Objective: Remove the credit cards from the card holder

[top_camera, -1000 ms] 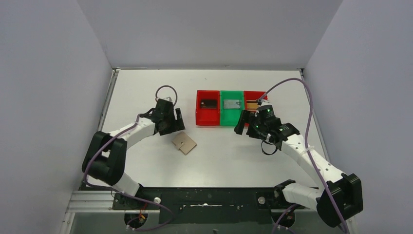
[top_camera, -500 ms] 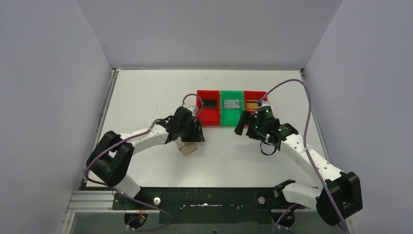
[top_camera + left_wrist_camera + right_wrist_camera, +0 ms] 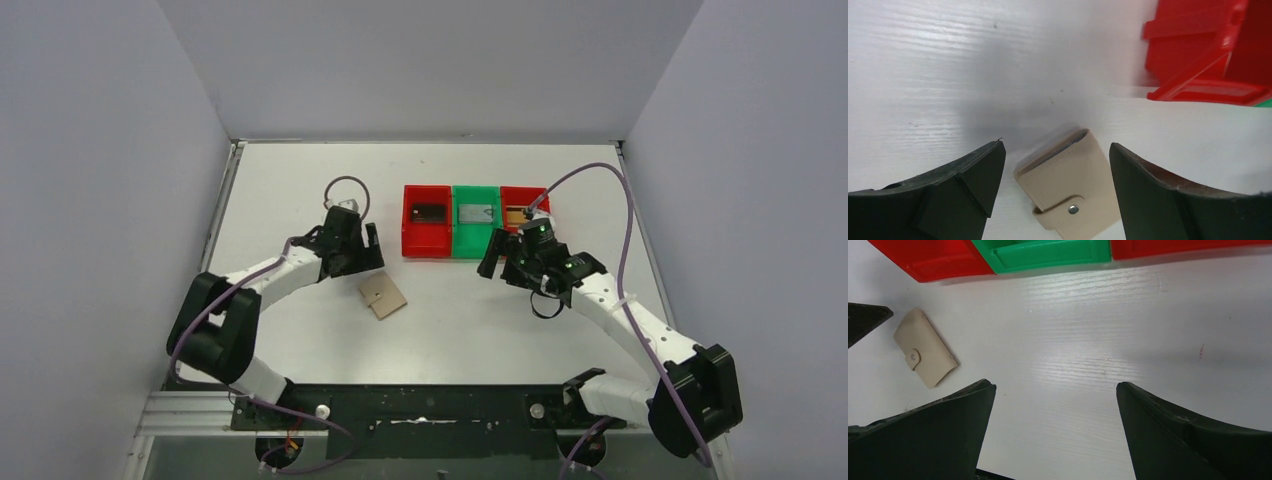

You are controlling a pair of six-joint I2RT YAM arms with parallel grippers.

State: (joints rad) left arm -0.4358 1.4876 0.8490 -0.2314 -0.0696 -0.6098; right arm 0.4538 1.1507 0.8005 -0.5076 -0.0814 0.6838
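Left wrist view cuts off the card holder (image 3: 1070, 185) at the frame bottom. It's folded shut with the tab snapped, so we can't see any cards inside. It is tan and lies flat on the table (image 3: 300, 190), near-left of the red tray (image 3: 427, 218) and just near-right of the left gripper (image 3: 362, 255), not touching. Both jaw pairs are spread wide, holding nothing. The right gripper (image 3: 497, 256) partly hides the rightmost tray (image 3: 524, 190).

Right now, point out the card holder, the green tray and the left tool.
card holder (image 3: 1068, 182): left wrist view, closed front panel.
green tray (image 3: 468, 246): top view, front wall.
left tool (image 3: 1055, 147): left wrist view, midway between fingertips.
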